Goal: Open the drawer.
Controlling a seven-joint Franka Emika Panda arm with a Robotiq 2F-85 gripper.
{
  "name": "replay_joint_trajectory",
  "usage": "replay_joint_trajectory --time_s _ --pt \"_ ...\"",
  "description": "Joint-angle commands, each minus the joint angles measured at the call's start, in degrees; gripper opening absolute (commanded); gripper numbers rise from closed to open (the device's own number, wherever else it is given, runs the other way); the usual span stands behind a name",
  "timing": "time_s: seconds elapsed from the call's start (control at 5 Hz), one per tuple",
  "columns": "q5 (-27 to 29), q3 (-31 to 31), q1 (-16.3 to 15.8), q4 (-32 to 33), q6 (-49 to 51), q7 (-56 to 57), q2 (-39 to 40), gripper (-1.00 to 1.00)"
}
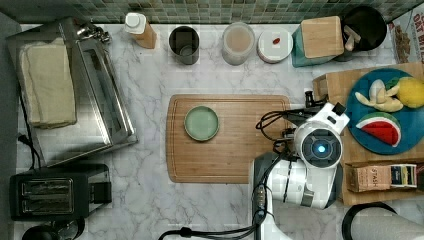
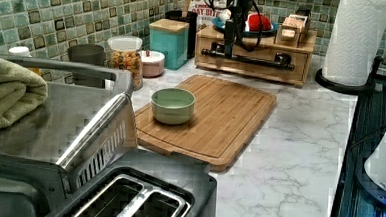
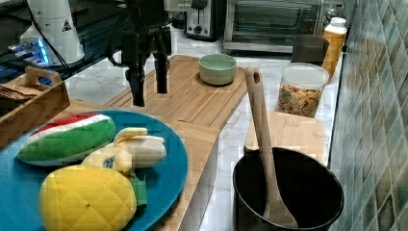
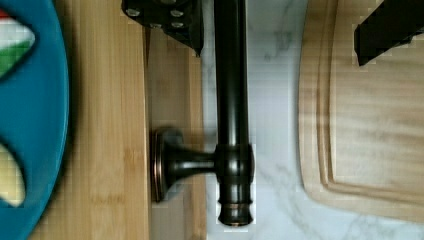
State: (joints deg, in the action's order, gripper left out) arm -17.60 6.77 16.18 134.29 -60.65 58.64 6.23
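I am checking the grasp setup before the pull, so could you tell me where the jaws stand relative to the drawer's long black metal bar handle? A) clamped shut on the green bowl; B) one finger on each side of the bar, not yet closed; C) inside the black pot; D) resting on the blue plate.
B: in the wrist view the long black metal bar handle runs between the two dark fingers, with gaps left on both sides.

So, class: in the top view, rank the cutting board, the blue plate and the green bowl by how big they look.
1. Cutting board, plainly largest.
2. Blue plate, partly cut by the picture's edge.
3. Green bowl, smallest.
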Motion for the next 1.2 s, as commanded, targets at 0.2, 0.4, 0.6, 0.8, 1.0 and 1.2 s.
replay_joint_trajectory --time_s 0.2,0.4,0.6,0.8,1.0,1.2 --pt "-2.7 2.6 3.0 0.7 -3.6 2.8 5.4 1.0" --pt "-3.4 3.3 2.9 1.7 -5.3 0.8 6.4 1.0" --pt "-1.2 2.9 3.7 1.8 -6.0 2.1 7.2 1.0" --pt "1.5 1.7 3.1 0.7 -0.3 1.4 6.7 1.0" --pt "2.3 1.0 2.1 0.8 2.8 0.4 5.9 1.0" --pt "6.0 -1.4 1.7 1.1 4.2 1.1 5.6 1.0"
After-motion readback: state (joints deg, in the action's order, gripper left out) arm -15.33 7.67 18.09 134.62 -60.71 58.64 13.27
